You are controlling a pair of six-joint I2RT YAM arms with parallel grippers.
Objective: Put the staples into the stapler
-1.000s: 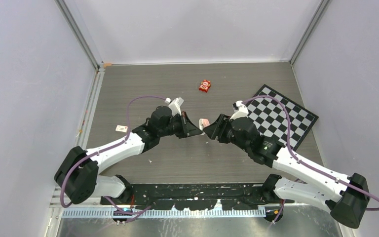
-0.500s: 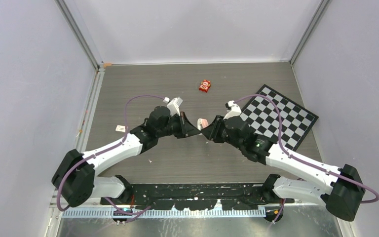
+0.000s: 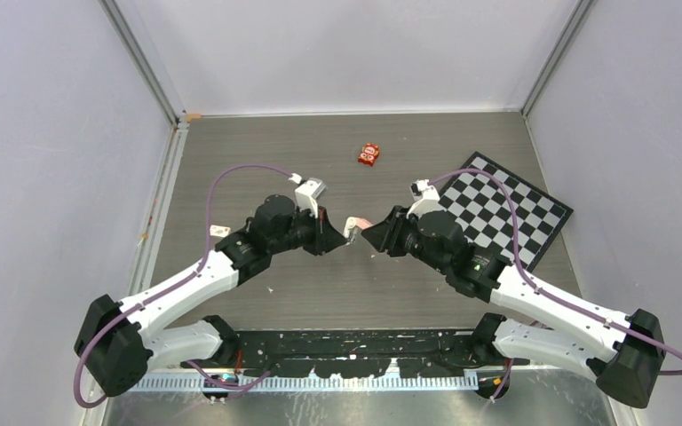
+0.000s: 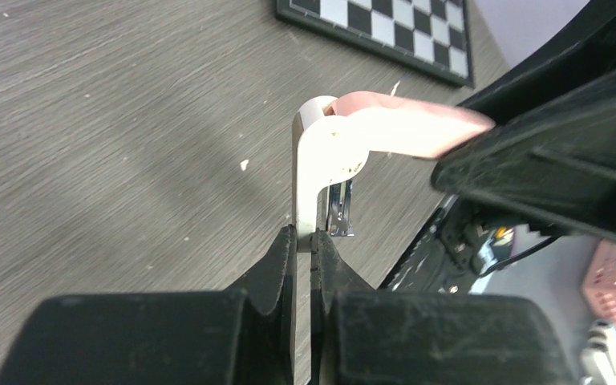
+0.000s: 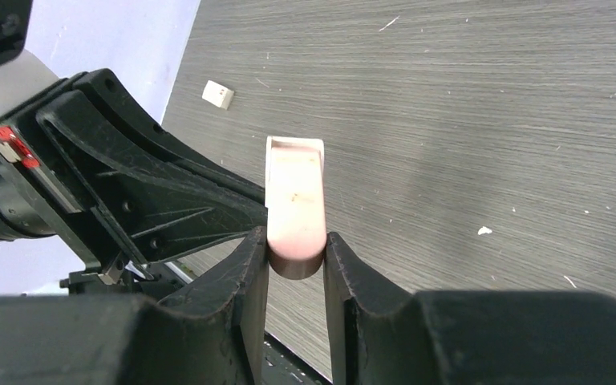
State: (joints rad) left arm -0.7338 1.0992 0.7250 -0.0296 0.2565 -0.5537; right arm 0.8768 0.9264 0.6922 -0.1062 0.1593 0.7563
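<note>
A small pink-and-white hinged stapler hangs in the air between my two grippers, swung open. My left gripper is shut on its white base arm, beside which a pale metal channel shows. My right gripper is shut on its pink top arm, which also shows in the left wrist view. The two arms meet at the hinge, spread at about a right angle. No olive-grey bar is in view. No staples are in view.
A small white-and-red box lies left of the left arm and shows in the right wrist view. A red packet lies farther back. A checkerboard lies at the right, its edge in the left wrist view.
The left gripper and the stapler have shifted a little left. The left arm has drawn back and its wrist has turned. The left grip is unchanged; the right gripper has closed on the pink arm.
</note>
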